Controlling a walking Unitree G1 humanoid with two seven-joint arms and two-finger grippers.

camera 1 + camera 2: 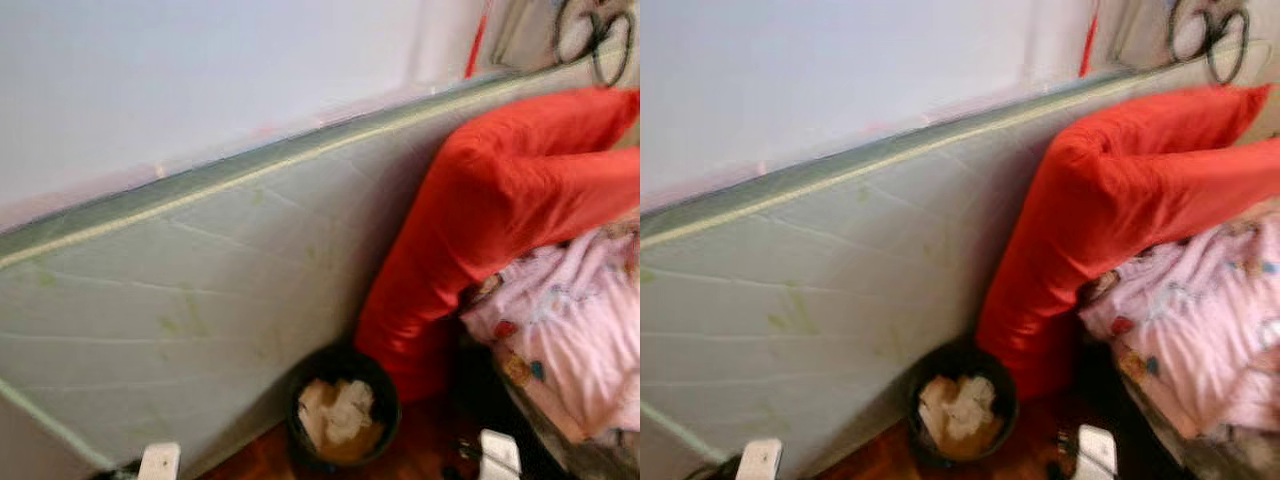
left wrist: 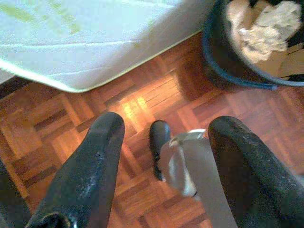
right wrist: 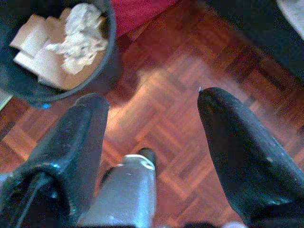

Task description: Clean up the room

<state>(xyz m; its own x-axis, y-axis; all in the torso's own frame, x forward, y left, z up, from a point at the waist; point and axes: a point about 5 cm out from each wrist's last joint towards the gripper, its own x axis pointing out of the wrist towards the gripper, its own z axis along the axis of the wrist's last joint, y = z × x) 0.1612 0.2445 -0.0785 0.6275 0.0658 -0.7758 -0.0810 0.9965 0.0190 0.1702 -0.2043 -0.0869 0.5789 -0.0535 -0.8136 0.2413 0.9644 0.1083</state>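
Left gripper [image 2: 164,142] spread wide, holding nothing, over wood floor [image 2: 61,123]; right gripper [image 3: 152,123] likewise spread wide and holding nothing. Black bin [image 1: 343,405], lower centre of the head view, holds crumpled paper [image 1: 345,408] and cardboard, and stands against a pale mattress [image 1: 200,280] leaning on the wall across the left. Red bedding [image 1: 500,200] hangs at upper right touching the bin's rim side, with pink patterned cloth [image 1: 580,320] at right edge.
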